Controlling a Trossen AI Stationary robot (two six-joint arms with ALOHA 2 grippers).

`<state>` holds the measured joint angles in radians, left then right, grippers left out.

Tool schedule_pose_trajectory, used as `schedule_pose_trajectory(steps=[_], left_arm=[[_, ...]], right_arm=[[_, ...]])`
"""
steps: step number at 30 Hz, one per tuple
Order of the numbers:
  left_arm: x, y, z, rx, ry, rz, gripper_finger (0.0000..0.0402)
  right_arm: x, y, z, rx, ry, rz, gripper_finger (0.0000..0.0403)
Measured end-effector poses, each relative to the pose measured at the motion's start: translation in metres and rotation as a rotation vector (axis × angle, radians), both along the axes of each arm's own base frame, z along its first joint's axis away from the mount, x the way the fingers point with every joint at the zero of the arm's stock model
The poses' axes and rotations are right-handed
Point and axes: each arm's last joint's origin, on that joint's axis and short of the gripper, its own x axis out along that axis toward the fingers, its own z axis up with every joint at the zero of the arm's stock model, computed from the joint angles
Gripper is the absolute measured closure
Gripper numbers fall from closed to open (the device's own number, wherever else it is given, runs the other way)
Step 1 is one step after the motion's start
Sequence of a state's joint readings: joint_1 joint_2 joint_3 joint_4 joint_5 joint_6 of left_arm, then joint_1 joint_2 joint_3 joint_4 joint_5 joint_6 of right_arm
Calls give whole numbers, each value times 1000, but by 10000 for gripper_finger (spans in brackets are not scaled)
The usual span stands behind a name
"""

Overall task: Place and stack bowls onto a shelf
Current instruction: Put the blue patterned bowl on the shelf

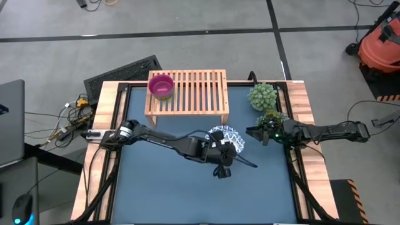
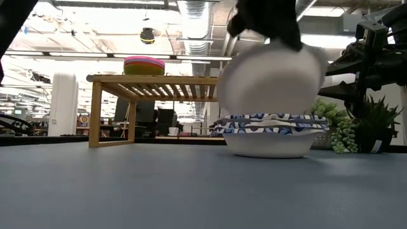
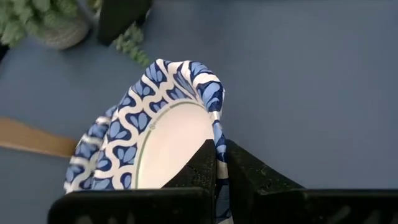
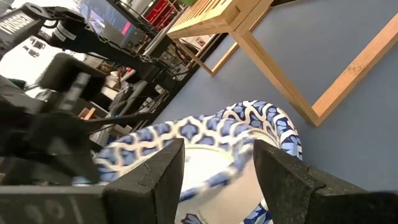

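Note:
My left gripper (image 1: pixel 226 150) is shut on a white bowl with a blue patterned rim (image 2: pixel 270 79), tipped on edge with its underside toward the table's near edge. A second white bowl (image 2: pixel 267 137) rests on its base on the table right below it. My right gripper (image 4: pixel 217 168) is open at the table's right side (image 1: pixel 255 133), its fingers pointing at the white bowls and apart from them. A stack of small plastic bowls, magenta on top (image 1: pixel 162 85), sits on the left end of the light-wood shelf (image 1: pixel 200 94). My left gripper pinches the tipped bowl's rim (image 3: pixel 214 134) between its two fingers, one finger (image 3: pixel 200 168) inside the bowl and one (image 3: pixel 249 177) outside. The fingers come from above, and the bowl hangs below them on edge. Whether its lower edge touches the bowl beneath, I cannot tell.
Two potted plants (image 1: pixel 262 95) (image 1: pixel 270 115) stand at the far right, close to my right gripper. The shelf's right half is bare slats. The near half of the blue table (image 1: pixel 187 194) is open. The wooden table border (image 1: pixel 106 106) runs round the mat.

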<state>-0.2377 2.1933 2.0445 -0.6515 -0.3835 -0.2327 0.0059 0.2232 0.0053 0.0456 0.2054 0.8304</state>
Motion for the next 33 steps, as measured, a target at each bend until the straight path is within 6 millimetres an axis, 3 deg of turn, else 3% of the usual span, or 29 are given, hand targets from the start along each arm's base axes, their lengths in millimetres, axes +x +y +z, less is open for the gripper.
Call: schedule_pose_trajectory(steps=[10, 16, 20, 27, 33], left_arm=[[-14, -3, 61, -157, 33, -94, 396], [-31, 2, 98, -95, -54, -68, 396], [-47, 9, 123, 48, -105, 1, 396], [-49, 29, 128, 456, -40, 93, 396], [-43, 83, 113, 521, 97, 175, 396]], right_arm=[[0, 0, 0, 7, -2, -2, 184], [0, 0, 0, 10, -2, -3, 184], [0, 0, 0, 10, -1, -3, 184], [0, 0, -1, 9, 4, -7, 184], [0, 0, 0, 9, 4, -7, 184]])
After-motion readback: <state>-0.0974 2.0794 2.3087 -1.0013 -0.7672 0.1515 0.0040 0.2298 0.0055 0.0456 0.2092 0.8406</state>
